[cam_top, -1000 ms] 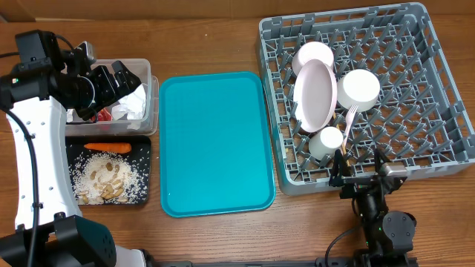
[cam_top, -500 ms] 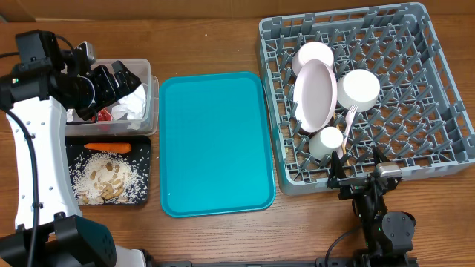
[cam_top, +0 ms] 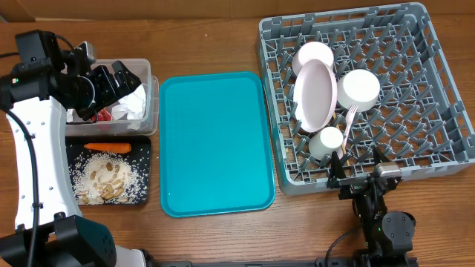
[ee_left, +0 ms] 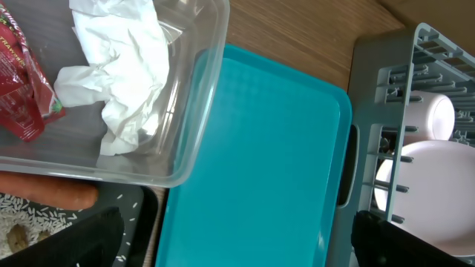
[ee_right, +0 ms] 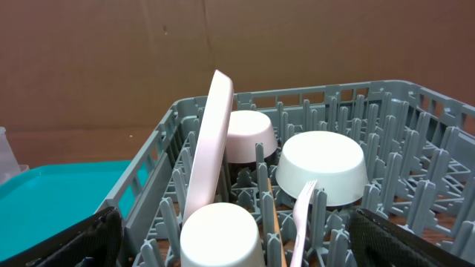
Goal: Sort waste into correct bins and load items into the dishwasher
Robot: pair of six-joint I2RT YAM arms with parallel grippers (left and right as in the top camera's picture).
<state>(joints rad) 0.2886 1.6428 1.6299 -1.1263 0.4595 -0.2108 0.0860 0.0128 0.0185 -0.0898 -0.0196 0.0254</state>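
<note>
The clear tub (cam_top: 151,95) holds crumpled napkins (ee_left: 119,67) and a red wrapper (ee_left: 22,96). The black tray (cam_top: 145,165) holds a carrot (cam_top: 107,147) and beige crumbs (cam_top: 106,182). The grey dish rack (cam_top: 434,96) holds an upright plate (cam_top: 315,93), two bowls (cam_top: 358,87) (cam_top: 313,53), a cup (cam_top: 326,141), a fork (cam_top: 349,122) and a wooden stick (ee_right: 273,222). My left gripper (cam_top: 119,81) hangs open and empty over the tub. My right gripper (cam_top: 367,176) is open and empty at the rack's front edge, just short of the cup (ee_right: 219,233).
A large teal tray (cam_top: 215,141) lies between the bins and the rack, with nothing on it. Brown cardboard stands behind the rack in the right wrist view. The table's front edge runs close below the right arm.
</note>
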